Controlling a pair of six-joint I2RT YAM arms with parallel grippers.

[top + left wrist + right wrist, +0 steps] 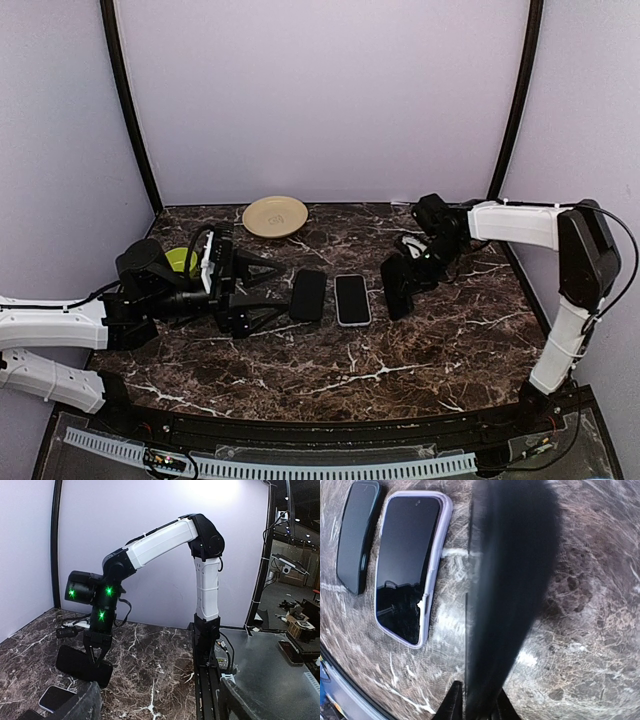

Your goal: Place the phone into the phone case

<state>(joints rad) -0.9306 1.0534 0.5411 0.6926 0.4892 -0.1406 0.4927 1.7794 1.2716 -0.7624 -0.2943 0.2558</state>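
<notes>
We count three flat phone-shaped slabs: one dark slab [396, 290] between the right pincer's [408, 268] fingers, one lilac-rimmed slab [352, 300] just left of that pincer, and one black slab [308, 295] just ahead of the left pincer [275, 292]. One beige plate [275, 216] beyond the left pincer; one green object [180, 260] behind it. Pincers: two.

Veined brown marble table [440, 350]. Centre: a flat black rounded rectangle [308, 295] just beside a pale-rimmed dark-screen phone [352, 300]. Right of them — the right gripper [405, 272] on the top edge of a tilted black slab [394, 294]. The left gripper [268, 293] gapes wide, empty. Round beige plate [275, 216] at back.
</notes>
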